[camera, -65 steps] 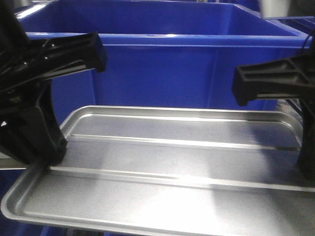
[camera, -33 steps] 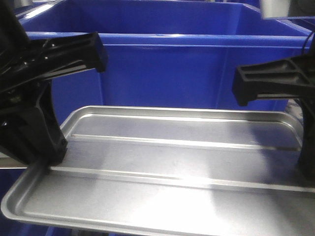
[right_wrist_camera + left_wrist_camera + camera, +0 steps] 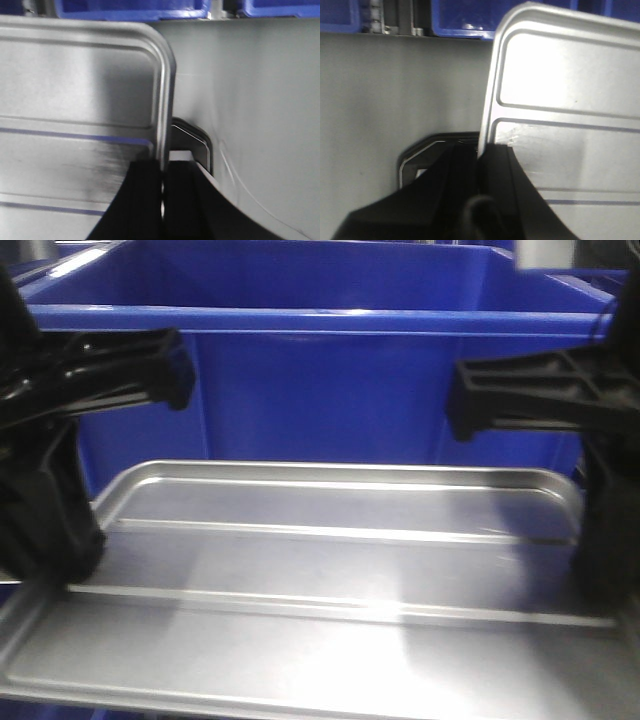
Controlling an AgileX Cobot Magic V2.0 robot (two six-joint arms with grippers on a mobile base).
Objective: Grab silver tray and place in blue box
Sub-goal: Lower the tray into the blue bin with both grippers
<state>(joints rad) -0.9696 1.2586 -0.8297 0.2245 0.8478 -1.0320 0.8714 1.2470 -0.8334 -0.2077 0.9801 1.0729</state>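
In front of the blue box (image 3: 320, 390), on its near side, the silver tray (image 3: 330, 570) is held flat between both arms. Its floor with the two long ridges faces up and its far rim lies close to the box wall, well below the box's rolled rim.

Left gripper (image 3: 481, 155): pinched on the tray's left short rim, one finger above the metal and one below. The wrist view shows the rim running straight into the closed gap.

Right gripper (image 3: 162, 167): likewise clamped on the right short rim, near its middle.

Both grasps sit roughly mid-length of their edges, so the load looks balanced. The front view is slightly blurred, so fine contact detail is taken from the wrist views only.

Grey counter (image 3: 380, 100) shows beneath and beside the tray in both wrist views. I cannot tell how far the tray is clear of it.

Status, my judgement:
- Grab: done, two-handed hold in place.
- Place: not yet done. The tray is outside the box and lower than its rim.
- Left to do: raise the tray above the rim, carry it forward over the opening, lower it inside, then release both sides.

Inside of the box: only the top of the far wall shows, and the floor is hidden.
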